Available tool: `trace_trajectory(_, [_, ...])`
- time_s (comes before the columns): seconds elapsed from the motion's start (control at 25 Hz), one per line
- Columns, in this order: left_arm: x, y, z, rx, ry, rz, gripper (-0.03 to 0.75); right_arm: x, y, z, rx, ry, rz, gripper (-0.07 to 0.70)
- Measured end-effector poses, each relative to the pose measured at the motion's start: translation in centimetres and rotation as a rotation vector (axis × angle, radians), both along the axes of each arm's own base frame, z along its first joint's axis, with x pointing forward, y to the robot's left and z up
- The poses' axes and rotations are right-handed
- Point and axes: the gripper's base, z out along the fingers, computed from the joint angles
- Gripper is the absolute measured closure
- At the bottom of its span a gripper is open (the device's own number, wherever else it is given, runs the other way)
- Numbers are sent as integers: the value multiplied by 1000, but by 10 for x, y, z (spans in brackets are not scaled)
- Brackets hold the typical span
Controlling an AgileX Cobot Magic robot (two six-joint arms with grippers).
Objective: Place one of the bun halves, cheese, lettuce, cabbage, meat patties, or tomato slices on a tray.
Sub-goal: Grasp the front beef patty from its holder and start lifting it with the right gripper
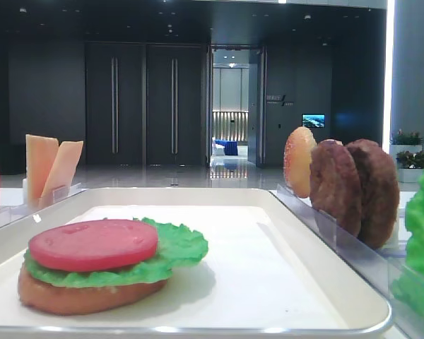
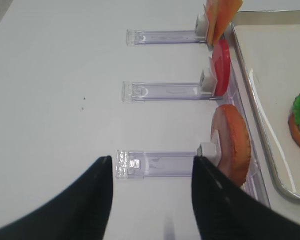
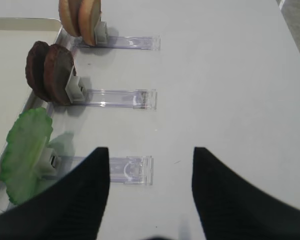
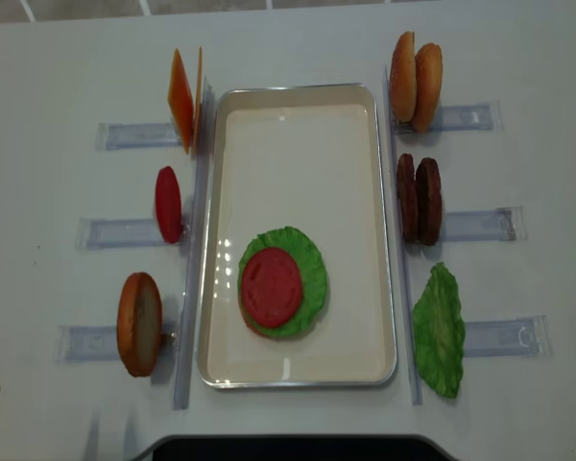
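On the white tray (image 4: pixel 298 96) lies a stack: a brown bun half under a lettuce leaf (image 4: pixel 307 264) and a tomato slice (image 4: pixel 272 286). To the tray's right, racks hold two bun halves (image 4: pixel 415 82), two meat patties (image 4: pixel 418 200) and another lettuce leaf (image 4: pixel 440 329). To its left stand cheese slices (image 4: pixel 180 99), a tomato slice (image 4: pixel 168 204) and a bun half (image 4: pixel 139 324). My right gripper (image 3: pixel 151 150) hangs open over the bare table beside the lettuce rack, holding nothing. My left gripper (image 2: pixel 151 159) is open and empty short of the rack of the left bun half (image 2: pixel 232 142).
Clear plastic racks (image 4: pixel 480 226) stick out from both long sides of the tray onto the white table. A dark strip (image 4: pixel 298 447) runs along the near table edge. Beyond the table is a dark hall with doors (image 1: pixel 145 106).
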Motion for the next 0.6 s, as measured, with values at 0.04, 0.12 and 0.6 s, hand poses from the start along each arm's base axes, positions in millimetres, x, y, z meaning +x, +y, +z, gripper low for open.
trace_trajectory(0.04, [0,0,0,0,0,0,325,0,0,0,0,0,0,272])
trace_trajectory(0.12, [0,0,0,0,0,0,325,0,0,0,0,0,0,272])
trace_trajectory(0.6, [0,0,0,0,0,0,325,0,0,0,0,0,0,273])
